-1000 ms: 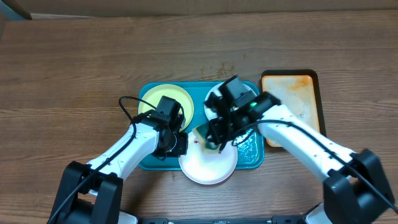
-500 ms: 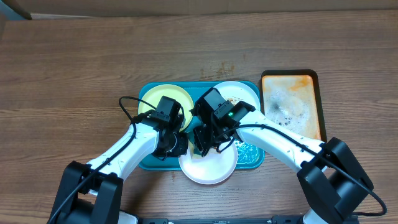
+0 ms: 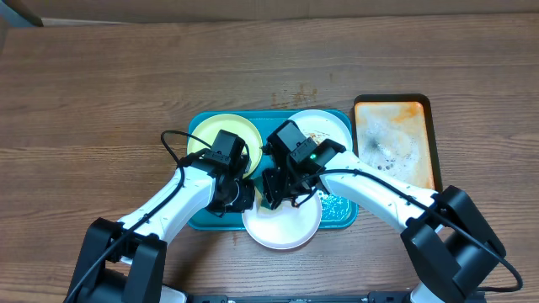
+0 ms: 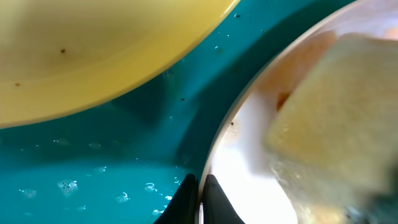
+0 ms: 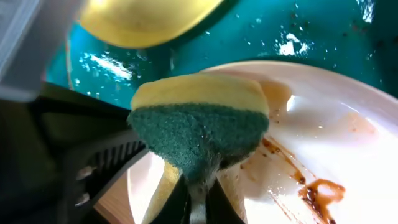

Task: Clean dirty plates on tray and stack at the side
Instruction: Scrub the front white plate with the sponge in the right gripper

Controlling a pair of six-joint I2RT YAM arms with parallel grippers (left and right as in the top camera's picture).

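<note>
Teal tray [image 3: 268, 119]; one yellow-green plate [image 3: 210, 135], two white plates [image 3: 286, 229]; one sponge [image 5: 199, 118]

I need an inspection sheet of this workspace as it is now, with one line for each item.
Surface: brown wooden table.
Job's things: the teal tray holds a yellow-green plate and a back white plate; the front white plate overhangs the tray's near rim and carries brown smears.
Clutter: orange tray to the right, with pale foamy residue.
Grippers: left fingers shut on the front white plate's rim; right fingers shut on a sponge over that plate.
Cables: black cable looped beside the left arm.
Surroundings: tan strip along the table's far edge; a blue-grey object at the far left corner.
</note>
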